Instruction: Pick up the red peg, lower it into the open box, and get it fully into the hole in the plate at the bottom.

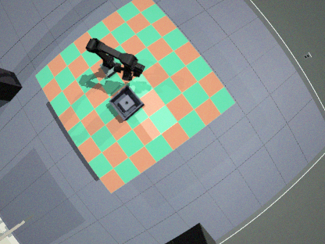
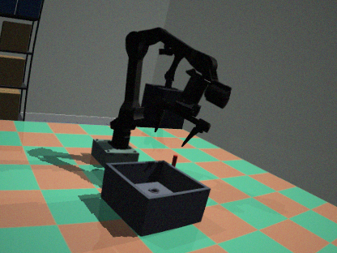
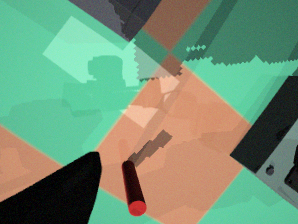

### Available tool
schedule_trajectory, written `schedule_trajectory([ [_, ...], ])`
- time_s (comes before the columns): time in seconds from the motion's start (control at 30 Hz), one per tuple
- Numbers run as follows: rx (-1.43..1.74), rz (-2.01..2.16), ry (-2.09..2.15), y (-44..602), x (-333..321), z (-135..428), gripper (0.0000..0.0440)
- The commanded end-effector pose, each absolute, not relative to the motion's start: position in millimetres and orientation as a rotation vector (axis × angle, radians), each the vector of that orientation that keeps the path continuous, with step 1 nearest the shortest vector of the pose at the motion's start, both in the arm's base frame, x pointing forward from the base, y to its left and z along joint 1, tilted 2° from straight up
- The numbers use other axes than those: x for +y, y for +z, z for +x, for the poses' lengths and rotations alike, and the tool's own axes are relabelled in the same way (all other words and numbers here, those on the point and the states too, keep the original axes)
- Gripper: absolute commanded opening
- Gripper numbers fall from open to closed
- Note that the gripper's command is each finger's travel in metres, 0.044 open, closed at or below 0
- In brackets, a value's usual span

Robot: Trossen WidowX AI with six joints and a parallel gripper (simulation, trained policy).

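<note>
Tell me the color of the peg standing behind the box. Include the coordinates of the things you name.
The peg [image 2: 174, 160] [image 3: 133, 186] is red; it shows best in the wrist view, where its end is bright.

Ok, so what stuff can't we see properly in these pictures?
- Red peg, foot: outside view, the box's rim is in front.
- Red peg, all of it: top view, the arm seems to cover it.
- The hand's second finger: wrist view, only one finger shows clearly.
- Open box, most of it: wrist view, cut off by the top edge.
- How deep the plate's hole goes: outside view, too small and dark.
</note>
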State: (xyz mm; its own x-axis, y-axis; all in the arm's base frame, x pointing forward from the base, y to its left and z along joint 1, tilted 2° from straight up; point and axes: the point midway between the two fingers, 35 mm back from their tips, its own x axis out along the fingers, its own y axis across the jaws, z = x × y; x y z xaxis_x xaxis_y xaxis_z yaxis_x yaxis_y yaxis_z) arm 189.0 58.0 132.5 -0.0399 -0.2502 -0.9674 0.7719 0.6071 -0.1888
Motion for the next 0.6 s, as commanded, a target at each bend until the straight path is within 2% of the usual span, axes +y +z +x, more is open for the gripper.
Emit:
schedule_trajectory([
  [0.0,1.409,0.472,-0.866,120.0,73.9,183.2,0.044],
  [0.57,1.4,0.433,-0.77,48.7,114.1,177.1,0.044],
])
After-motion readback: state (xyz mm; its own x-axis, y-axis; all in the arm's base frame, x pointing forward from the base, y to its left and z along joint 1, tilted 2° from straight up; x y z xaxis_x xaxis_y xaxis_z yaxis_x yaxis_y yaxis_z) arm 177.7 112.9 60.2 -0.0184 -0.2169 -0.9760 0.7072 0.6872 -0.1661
